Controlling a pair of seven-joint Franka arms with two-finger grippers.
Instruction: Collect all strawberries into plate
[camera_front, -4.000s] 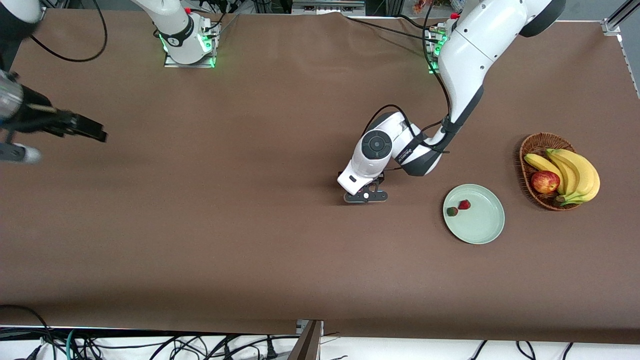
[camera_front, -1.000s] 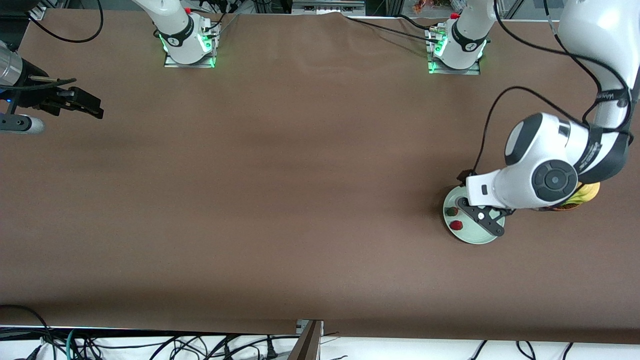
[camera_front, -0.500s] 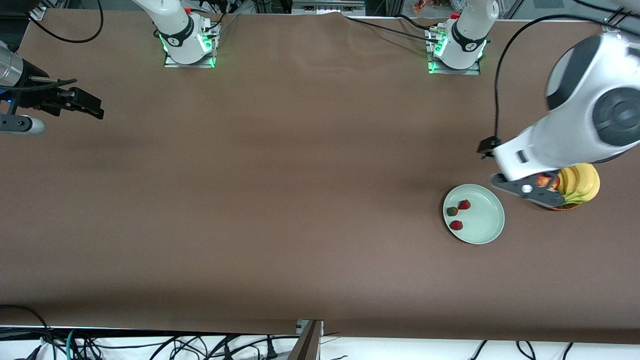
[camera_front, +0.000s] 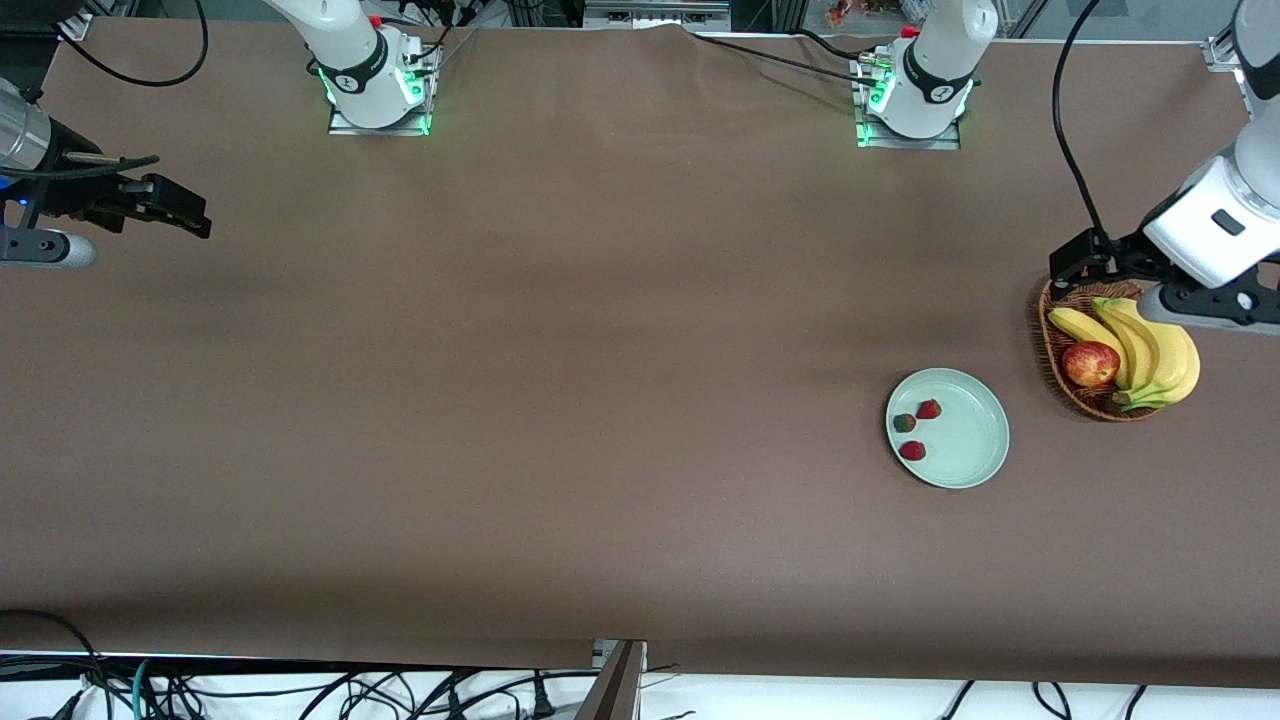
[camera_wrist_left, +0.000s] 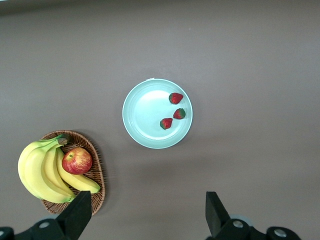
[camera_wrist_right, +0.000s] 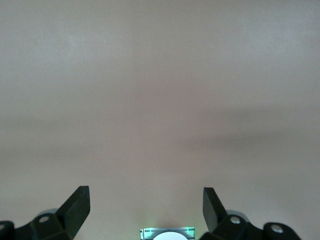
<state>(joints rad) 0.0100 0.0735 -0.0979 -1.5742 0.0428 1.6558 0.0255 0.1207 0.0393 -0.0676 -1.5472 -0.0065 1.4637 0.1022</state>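
Three small red strawberries (camera_front: 929, 409) (camera_front: 904, 423) (camera_front: 911, 451) lie together in the pale mint-green plate (camera_front: 965, 455), on its side toward the right arm's end. The left wrist view looks straight down on the plate (camera_wrist_left: 145, 107) and the strawberries (camera_wrist_left: 175, 98) (camera_wrist_left: 179, 113) (camera_wrist_left: 166, 123). My left gripper (camera_front: 1215, 308) (camera_wrist_left: 147, 212) hangs open and empty high over the basket's edge, well clear of the plate. At the right arm's end of the table my right gripper (camera_front: 175, 212) (camera_wrist_right: 146, 205) waits open over bare tabletop, holding nothing.
A brown wicker basket (camera_front: 1070, 292) (camera_wrist_left: 96, 170) with bananas (camera_front: 1150, 345) (camera_wrist_left: 37, 172) and a red apple (camera_front: 1090, 363) (camera_wrist_left: 76, 160) stands beside the plate toward the left arm's end. Both arm bases (camera_front: 378, 95) (camera_front: 915, 100) sit along the robots' edge. Brown cloth covers the table.
My left gripper has risen from the tabletop beside the plate and swung off toward the basket and the table's end. A third strawberry now lies in the plate. The right arm has barely moved.
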